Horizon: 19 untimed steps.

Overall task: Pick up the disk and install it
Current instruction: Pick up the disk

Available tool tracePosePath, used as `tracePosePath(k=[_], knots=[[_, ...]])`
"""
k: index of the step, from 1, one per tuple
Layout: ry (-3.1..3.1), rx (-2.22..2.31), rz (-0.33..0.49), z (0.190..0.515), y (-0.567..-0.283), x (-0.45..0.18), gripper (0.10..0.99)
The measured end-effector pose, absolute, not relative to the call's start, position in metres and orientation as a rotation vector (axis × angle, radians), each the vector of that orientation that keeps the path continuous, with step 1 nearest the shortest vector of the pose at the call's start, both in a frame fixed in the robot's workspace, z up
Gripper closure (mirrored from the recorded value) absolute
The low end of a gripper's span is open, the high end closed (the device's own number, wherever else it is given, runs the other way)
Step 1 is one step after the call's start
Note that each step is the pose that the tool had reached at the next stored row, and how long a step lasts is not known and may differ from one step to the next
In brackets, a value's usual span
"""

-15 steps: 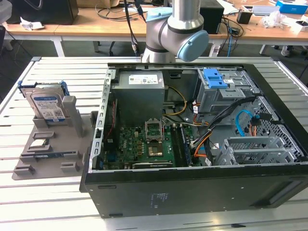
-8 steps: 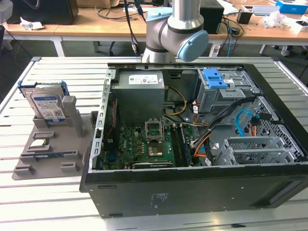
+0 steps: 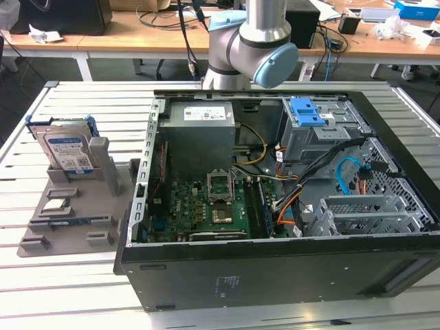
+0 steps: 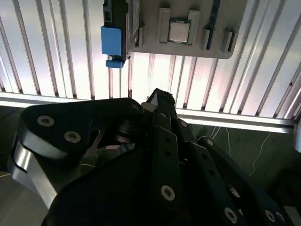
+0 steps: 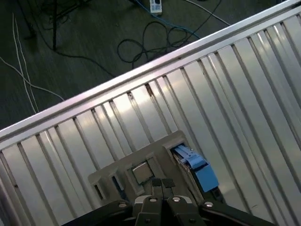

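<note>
Just ahead of the jaws of the gripper (image 5: 162,183) lies a grey parts tray (image 5: 155,155), with a square processor chip (image 5: 140,173) seated in it nearest the jaw tips. The slatted metal table (image 5: 225,94) under the tray stretches away beyond the jaws, and past its far edge loose cables (image 5: 155,37) trail over the dark floor (image 5: 70,70). How the open computer case (image 3: 275,275) stands to the jaws cannot be told.

Silver, blue-framed disk (image 3: 67,152); grey tray (image 3: 91,201); black computer case (image 3: 275,271).
</note>
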State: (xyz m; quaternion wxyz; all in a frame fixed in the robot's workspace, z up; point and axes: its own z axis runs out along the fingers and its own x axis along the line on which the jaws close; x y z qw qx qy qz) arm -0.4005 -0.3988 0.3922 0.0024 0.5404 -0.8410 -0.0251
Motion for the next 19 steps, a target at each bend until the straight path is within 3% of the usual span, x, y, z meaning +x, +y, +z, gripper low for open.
tracePosePath(k=[19], knots=[[-2.484,1.907,-0.078,0.3922,-0.3988,-0.4005,0.98]])
